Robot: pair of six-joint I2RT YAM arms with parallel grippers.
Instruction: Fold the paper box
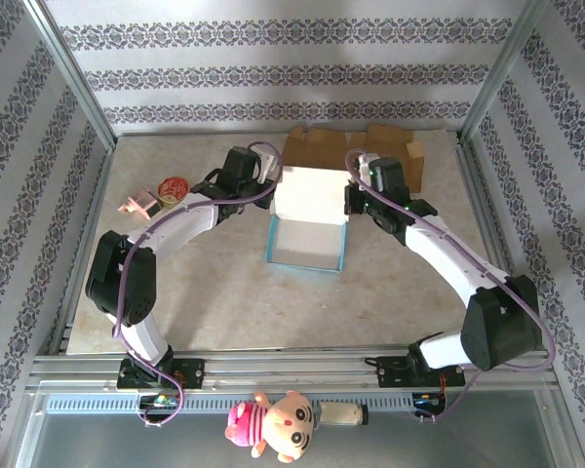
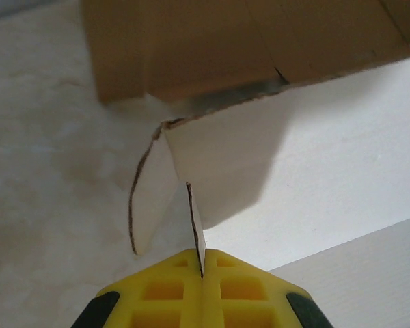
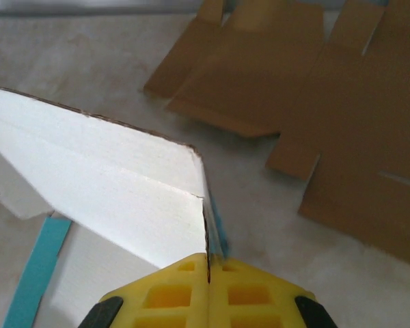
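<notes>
Tabletop (image 1: 234,302) — paper box (image 1: 310,210) betw. L gripper (image 2: 202,265), R gripper (image 3: 208,263) (both pinch it).

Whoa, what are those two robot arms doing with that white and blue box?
They are folding a paper box in the middle of the table. The left gripper is pinched shut on a thin flap at the box's left side. The right gripper is pinched shut on an edge at its right side. The box is only partly built, with its big white panel lifted at the back. Flat brown cardboard lies on the table behind it.
</notes>
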